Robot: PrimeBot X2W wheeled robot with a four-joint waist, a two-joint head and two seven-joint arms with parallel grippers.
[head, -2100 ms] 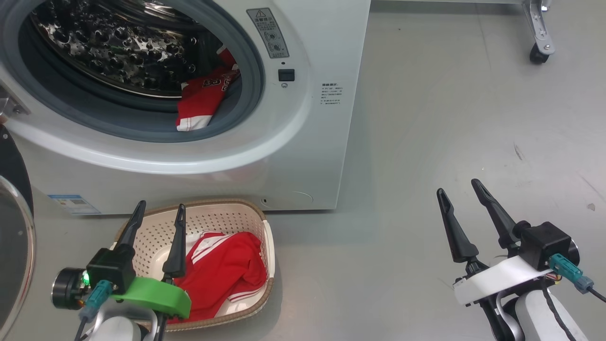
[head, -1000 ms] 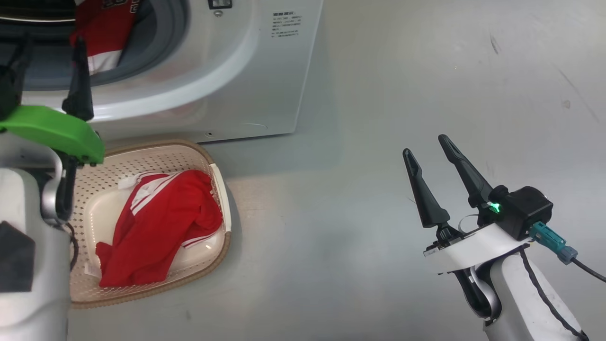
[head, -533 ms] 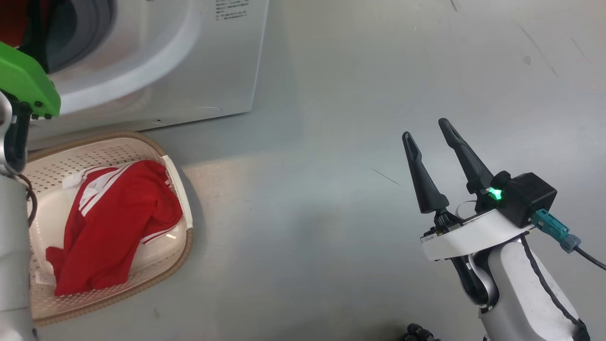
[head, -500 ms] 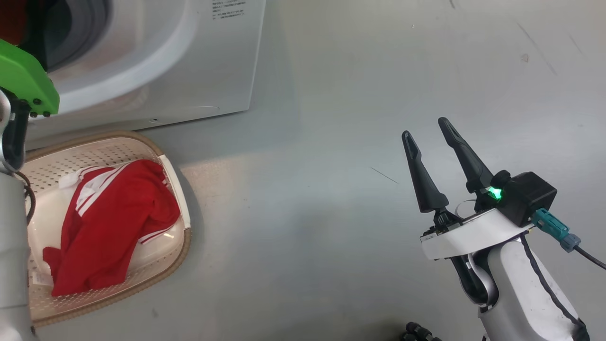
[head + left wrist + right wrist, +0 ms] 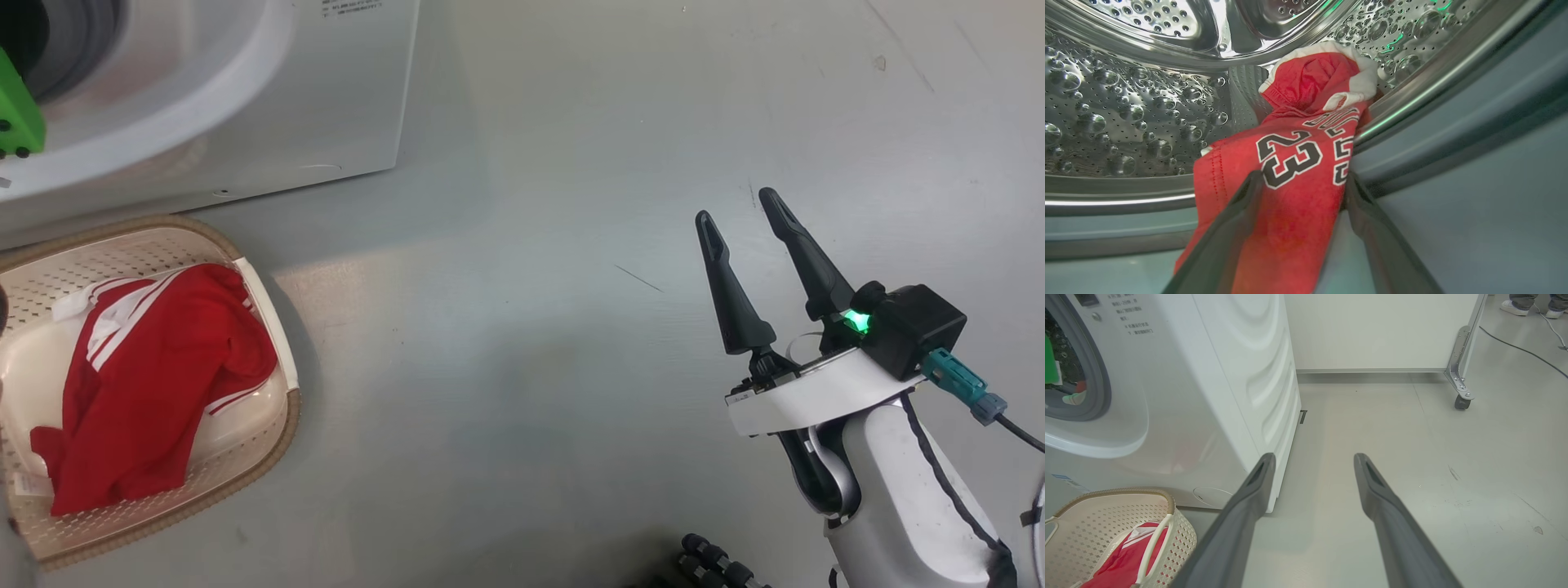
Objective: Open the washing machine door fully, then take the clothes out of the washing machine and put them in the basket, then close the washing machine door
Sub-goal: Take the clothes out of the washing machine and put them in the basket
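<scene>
My left gripper (image 5: 1302, 179) is open inside the washing machine's steel drum (image 5: 1126, 114), its fingers on either side of a red garment (image 5: 1286, 212) with white-edged numbers that hangs over the grey rubber ring (image 5: 1453, 143). The jaws are not closed on the fabric. The cream basket (image 5: 287, 408) stands on the floor in front of the washing machine (image 5: 245, 106) and holds another red garment (image 5: 147, 376) with white stripes. My right gripper (image 5: 735, 208) hovers open and empty over bare floor, well right of the basket. The washing machine door is out of view.
The right wrist view shows the machine's white side (image 5: 1257, 375), the basket (image 5: 1106, 522) at lower left, a white panel on a caster (image 5: 1459, 402) behind, a floor cable (image 5: 1523, 351) and a person's feet (image 5: 1531, 304) at far right. Grey floor lies between.
The head camera has swung right and down. My left arm has moved from above the basket into the drum opening, still open. The right gripper has moved lower.
</scene>
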